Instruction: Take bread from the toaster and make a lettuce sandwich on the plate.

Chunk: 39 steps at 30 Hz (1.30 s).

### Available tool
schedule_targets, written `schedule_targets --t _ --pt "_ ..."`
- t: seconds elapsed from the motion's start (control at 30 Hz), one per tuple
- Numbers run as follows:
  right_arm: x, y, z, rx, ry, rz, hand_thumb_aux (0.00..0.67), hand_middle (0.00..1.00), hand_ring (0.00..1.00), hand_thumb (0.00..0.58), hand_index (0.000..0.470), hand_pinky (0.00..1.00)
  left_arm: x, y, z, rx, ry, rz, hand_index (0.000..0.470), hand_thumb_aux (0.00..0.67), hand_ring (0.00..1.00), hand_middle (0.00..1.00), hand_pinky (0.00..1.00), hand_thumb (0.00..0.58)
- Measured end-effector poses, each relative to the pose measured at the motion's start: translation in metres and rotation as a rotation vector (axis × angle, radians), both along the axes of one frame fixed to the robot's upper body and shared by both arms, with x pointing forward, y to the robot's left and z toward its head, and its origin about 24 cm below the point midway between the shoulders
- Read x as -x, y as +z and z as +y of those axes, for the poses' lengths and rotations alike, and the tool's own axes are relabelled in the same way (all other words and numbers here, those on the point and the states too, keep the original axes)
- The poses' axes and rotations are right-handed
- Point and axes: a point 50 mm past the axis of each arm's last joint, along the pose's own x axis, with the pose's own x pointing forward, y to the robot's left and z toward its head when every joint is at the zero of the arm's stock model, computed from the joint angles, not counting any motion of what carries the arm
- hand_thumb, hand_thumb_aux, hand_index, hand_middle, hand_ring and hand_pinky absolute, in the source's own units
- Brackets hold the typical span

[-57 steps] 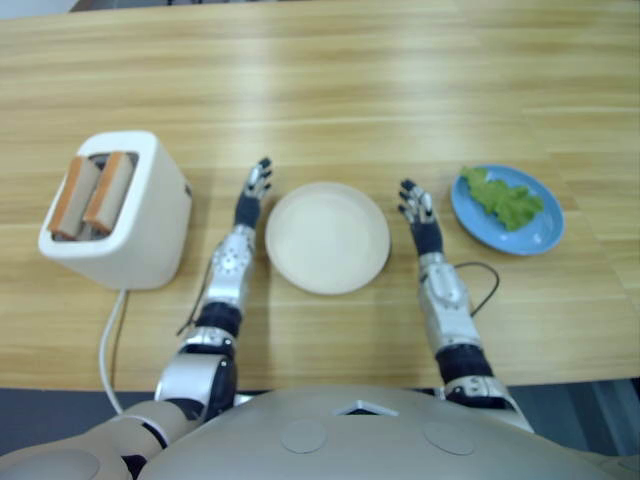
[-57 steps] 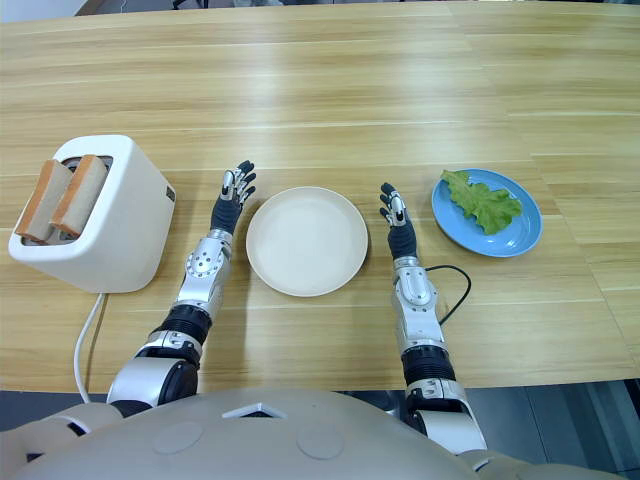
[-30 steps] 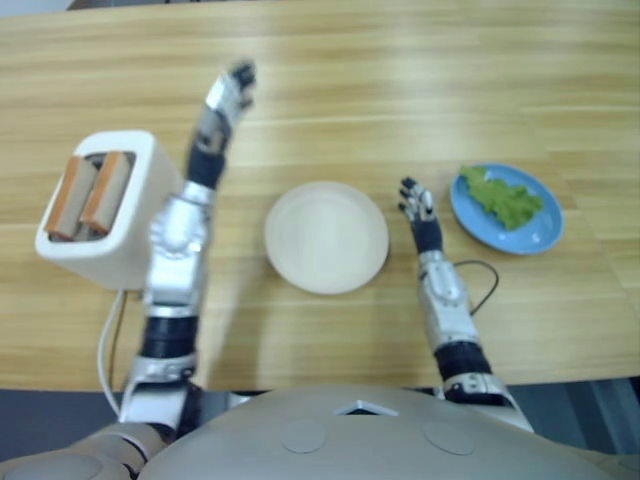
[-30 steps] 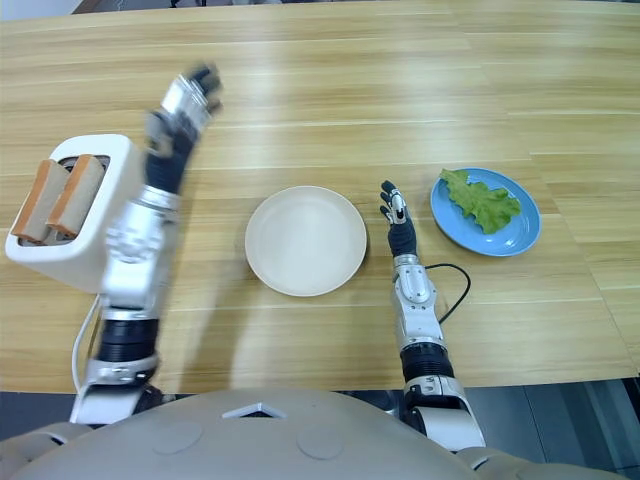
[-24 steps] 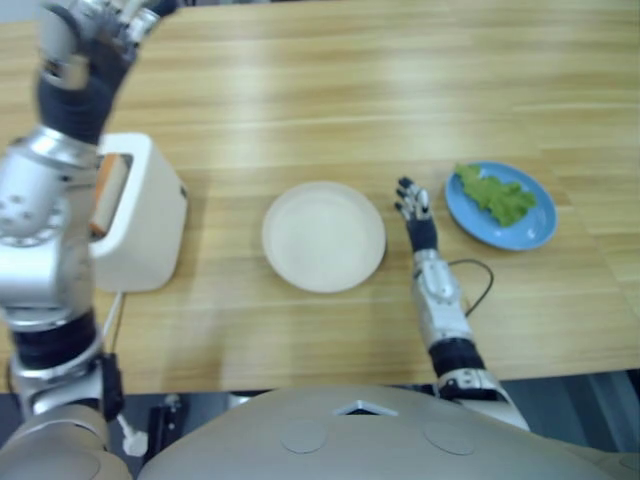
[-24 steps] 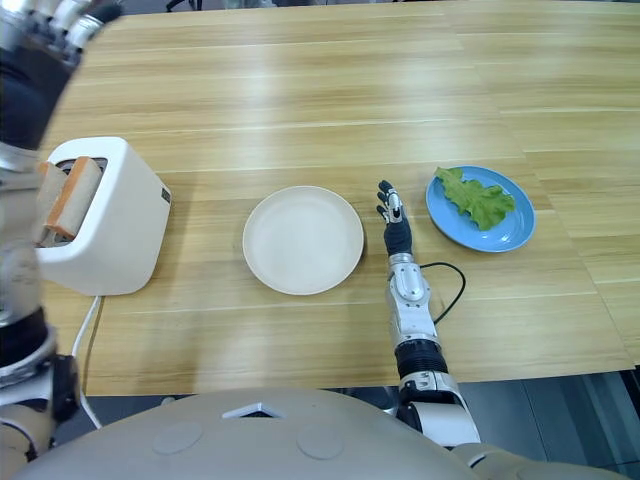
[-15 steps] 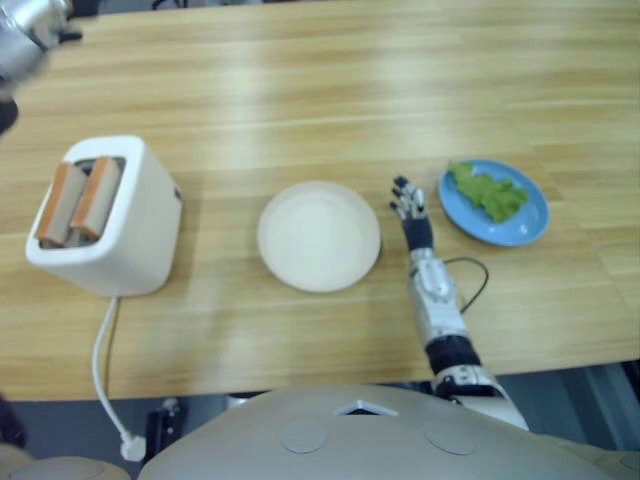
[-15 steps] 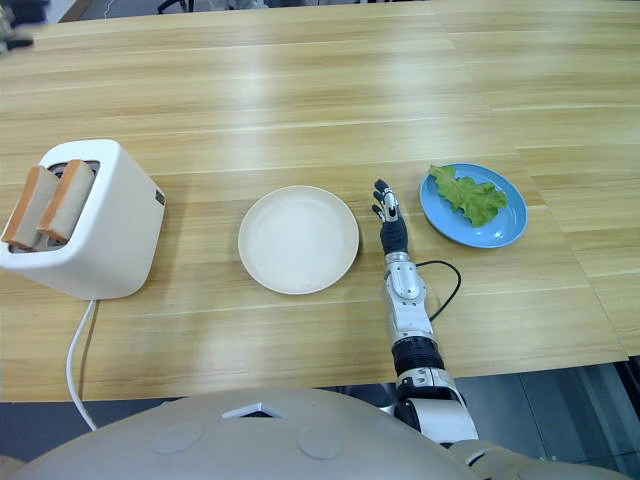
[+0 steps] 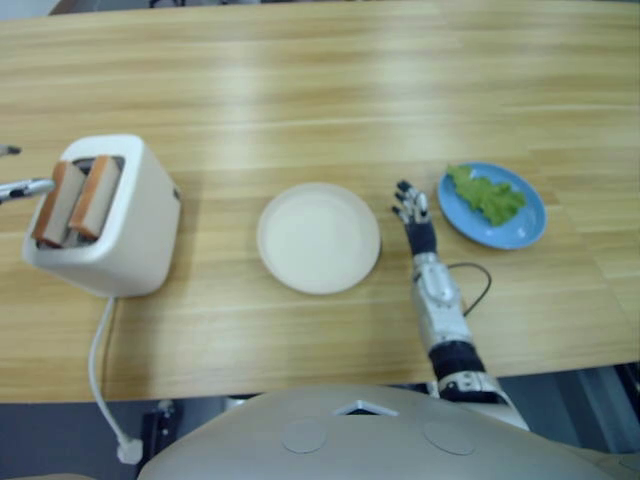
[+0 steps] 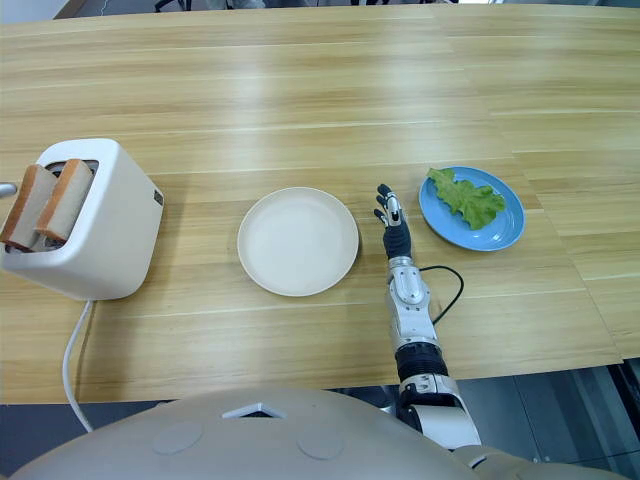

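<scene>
A white toaster stands at the table's left with two toasted bread slices upright in its slots. Fingertips of my left hand come in from the left edge, spread and holding nothing, one reaching the left slice's edge. The cream plate lies bare at the middle. My right hand hovers open above the table just right of it. A green lettuce leaf lies on a blue plate further right.
The toaster's white cord runs off the near table edge. A thin black cable loops beside my right wrist. Bare wooden table stretches across the far half.
My left arm rose from beside the cream plate, swung up and leftward past the toaster, and now its fingertips enter by the left slice. The camera shifted slightly. My right hand stayed put.
</scene>
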Motion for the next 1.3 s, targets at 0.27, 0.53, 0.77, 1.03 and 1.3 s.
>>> schedule_targets --t 0.27,0.53,0.77,1.03,1.3 --pt "0.004 0.0 -0.004 0.007 -0.005 0.011 0.0 0.0 0.0 0.0 0.0 0.0 0.004 0.002 0.018 -0.069 0.076 -0.011 0.0 0.0 0.0 0.0 0.0 0.0" --pt "0.004 0.001 -0.007 0.009 -0.007 0.012 0.0 0.0 0.0 0.0 0.0 0.0 -0.004 -0.009 0.012 -0.059 0.023 0.016 0.0 0.0 0.0 0.0 0.0 0.0" --pt "0.004 -0.002 -0.01 -0.007 -0.011 0.027 0.0 0.0 0.0 0.0 0.0 0.0 -0.007 -0.019 0.014 -0.043 0.01 0.034 0.0 0.0 0.0 0.0 0.0 0.0" --pt "0.004 -0.002 -0.011 -0.012 -0.016 0.03 0.0 0.0 0.0 0.0 0.0 0.0 -0.01 -0.031 0.015 -0.026 -0.004 0.065 0.0 0.0 0.0 0.0 0.0 0.0" --pt "0.005 -0.001 -0.014 -0.016 -0.021 0.034 0.0 0.0 0.0 0.0 0.0 0.0 -0.011 -0.038 0.012 -0.021 -0.035 0.084 0.0 0.0 0.0 0.0 0.0 0.0"
